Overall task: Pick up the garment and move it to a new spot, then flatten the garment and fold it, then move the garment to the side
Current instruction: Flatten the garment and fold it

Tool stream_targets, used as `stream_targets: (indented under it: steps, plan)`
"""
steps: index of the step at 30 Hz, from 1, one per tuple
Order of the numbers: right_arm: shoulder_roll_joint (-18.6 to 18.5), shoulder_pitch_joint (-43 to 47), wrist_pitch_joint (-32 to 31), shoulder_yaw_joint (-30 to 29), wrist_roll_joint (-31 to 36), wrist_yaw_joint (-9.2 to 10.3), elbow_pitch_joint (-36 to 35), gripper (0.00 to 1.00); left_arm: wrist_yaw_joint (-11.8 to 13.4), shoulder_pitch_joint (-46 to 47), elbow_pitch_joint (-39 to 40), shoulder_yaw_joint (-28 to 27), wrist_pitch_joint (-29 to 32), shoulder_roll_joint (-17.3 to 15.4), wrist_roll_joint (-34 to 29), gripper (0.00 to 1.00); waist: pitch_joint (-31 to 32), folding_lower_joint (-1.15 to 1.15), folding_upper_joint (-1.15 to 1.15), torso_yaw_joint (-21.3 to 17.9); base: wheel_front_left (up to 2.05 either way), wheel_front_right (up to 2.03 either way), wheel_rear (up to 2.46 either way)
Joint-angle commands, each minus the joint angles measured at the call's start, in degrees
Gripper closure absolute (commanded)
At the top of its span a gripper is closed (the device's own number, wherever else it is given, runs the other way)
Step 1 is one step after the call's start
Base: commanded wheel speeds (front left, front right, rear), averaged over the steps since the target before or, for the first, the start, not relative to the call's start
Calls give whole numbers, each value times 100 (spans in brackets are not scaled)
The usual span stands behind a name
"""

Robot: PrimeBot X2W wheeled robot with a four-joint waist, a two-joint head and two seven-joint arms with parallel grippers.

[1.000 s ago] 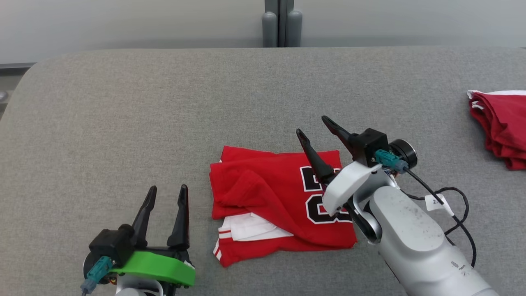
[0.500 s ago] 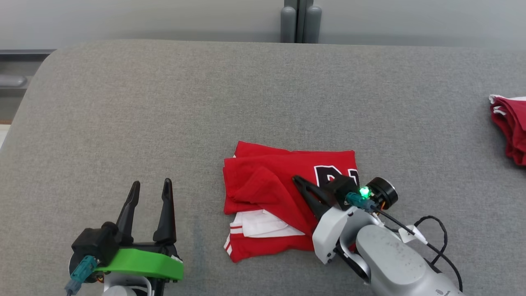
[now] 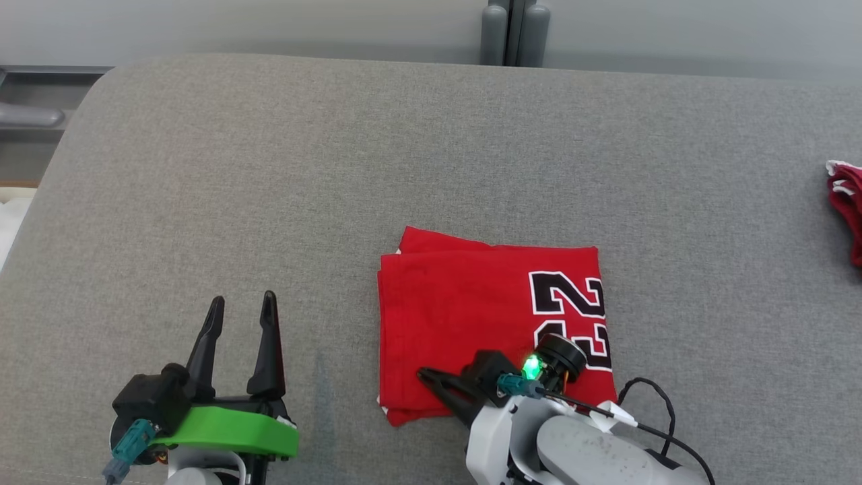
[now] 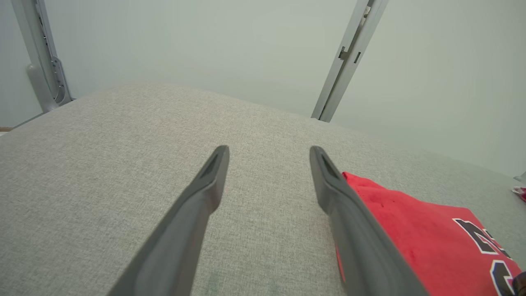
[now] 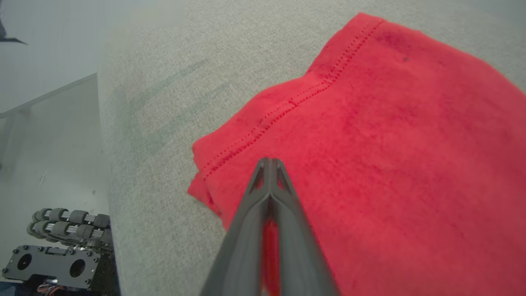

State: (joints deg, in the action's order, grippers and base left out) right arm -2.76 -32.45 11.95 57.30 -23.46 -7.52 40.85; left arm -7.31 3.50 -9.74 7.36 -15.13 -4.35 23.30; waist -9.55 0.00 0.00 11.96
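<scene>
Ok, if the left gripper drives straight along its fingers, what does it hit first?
Probably just the pale wall beyond the table; the left gripper would miss the red garment. Height unclear.

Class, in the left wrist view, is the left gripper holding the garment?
No: the left gripper stands open over the grey surface, with the garment beside it.
</scene>
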Motion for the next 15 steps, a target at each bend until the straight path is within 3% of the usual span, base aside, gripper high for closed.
stream_targets:
  steps: [1, 5, 10, 12, 15]
  plan:
    - [-28, -64, 41, 58, -110, 8, -9, 100, -20, 13, -10, -33, 2, 18, -58, 0, -3, 0, 0, -18, 0, 0, 0]
    - [-26, -219, 198, -25, -247, 8, -67, 100, -22, 31, -3, -79, 2, 40, -85, 0, 15, 0, 0, -108, 0, 0, 0]
    - [-27, -301, 324, -803, -204, 8, -203, 99, -25, 142, 48, -96, 2, 64, -140, 0, 98, 0, 0, -284, 0, 0, 0]
    - [-25, -296, 325, -1323, -49, 8, -384, 90, -27, 168, 70, -91, 2, 80, -138, 0, 128, 0, 0, -375, 0, 0, 0]
    - [-30, -46, 326, -2132, 296, 8, -705, 63, -27, 223, 45, -50, 2, 93, -167, 0, 180, 0, 0, -533, 0, 0, 0]
